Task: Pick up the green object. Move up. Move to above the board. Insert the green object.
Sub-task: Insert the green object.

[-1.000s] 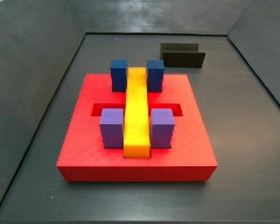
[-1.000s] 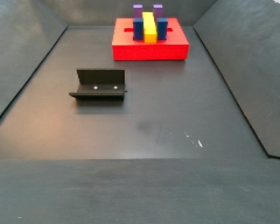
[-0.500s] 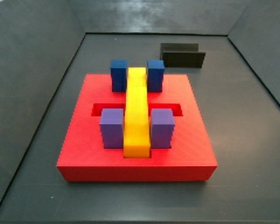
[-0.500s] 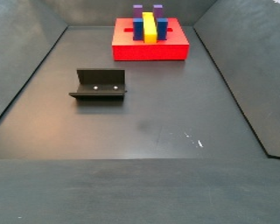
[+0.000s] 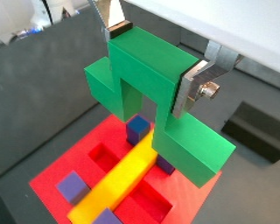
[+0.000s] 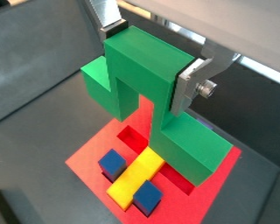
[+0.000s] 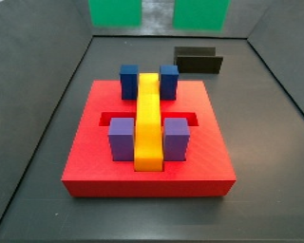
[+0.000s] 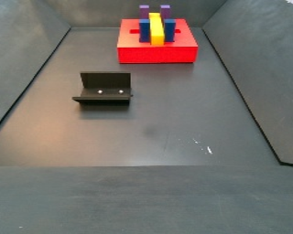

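My gripper [image 5: 154, 59] is shut on the raised centre cube of the green object [image 5: 149, 87], one silver finger on each side. Both wrist views show this grip [image 6: 154, 57]. The green object [image 6: 143, 83] hangs high over the red board [image 5: 60, 171]. The board [image 6: 95, 157] lies below with its yellow bar [image 6: 136, 173] under the piece. In a side view only the green object's two lower cubes [image 7: 117, 11] show at the top edge, beyond the far end of the board [image 7: 148, 180]; the gripper is out of frame there.
The board carries a long yellow bar [image 7: 148, 114], blue blocks [image 7: 129, 81] at the far end and purple blocks [image 7: 123, 138] at the near end. The dark fixture [image 7: 199, 62] stands behind the board and also shows in a side view [image 8: 103, 89]. Grey walls ring the floor.
The green object's two lower cubes have come into a side view at the top edge, where nothing showed before. The board and fixture have not moved.
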### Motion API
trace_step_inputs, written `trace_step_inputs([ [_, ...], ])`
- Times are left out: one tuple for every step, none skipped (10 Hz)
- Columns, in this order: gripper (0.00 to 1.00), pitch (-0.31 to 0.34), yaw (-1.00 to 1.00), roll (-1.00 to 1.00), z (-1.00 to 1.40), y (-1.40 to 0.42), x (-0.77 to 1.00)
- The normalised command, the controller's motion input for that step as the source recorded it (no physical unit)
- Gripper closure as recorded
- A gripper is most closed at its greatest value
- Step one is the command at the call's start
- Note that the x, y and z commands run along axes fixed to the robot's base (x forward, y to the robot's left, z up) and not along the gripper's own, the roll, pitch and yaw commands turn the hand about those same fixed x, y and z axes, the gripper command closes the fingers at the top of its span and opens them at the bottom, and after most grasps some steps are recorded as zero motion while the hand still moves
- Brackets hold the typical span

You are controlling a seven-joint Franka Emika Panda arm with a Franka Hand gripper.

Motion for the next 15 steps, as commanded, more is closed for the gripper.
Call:
trace_step_inputs([
  [1.00,-0.067,0.03,0.17,-0.91,-0.25,0.03],
  [1.00,-0.096,0.02,0.18,-0.91,-0.28,0.00],
  [1.00,-0.107,0.00,0.13,-0.85,-0.25,0.00],
  [1.00,-0.190,0.00,0.00,-0.61,-0.13,-0.12],
  [1.00,-0.219,0.00,-0.05,-0.53,-0.07,-0.04],
  [1.00,-0.243,0.00,-0.11,-0.45,-0.03,0.00],
  [1.00,-0.226,0.01,-0.14,-0.32,0.00,-0.03],
  [1.00,-0.130,0.11,-0.08,-0.10,-0.16,-0.06],
  [1.00,-0.099,0.18,0.00,-0.01,-0.16,0.00],
  [1.00,-0.084,0.34,0.00,-0.17,-0.17,0.00],
  [1.00,-0.081,0.27,0.08,-0.23,-0.12,0.00],
  [1.00,-0.051,0.17,0.17,-0.29,0.00,0.00],
  [1.00,-0.051,0.12,0.17,-0.30,0.00,0.00],
  [1.00,-0.051,0.09,0.17,-0.30,0.00,-0.01],
  [1.00,-0.039,0.00,0.12,-0.23,0.00,-0.11],
])
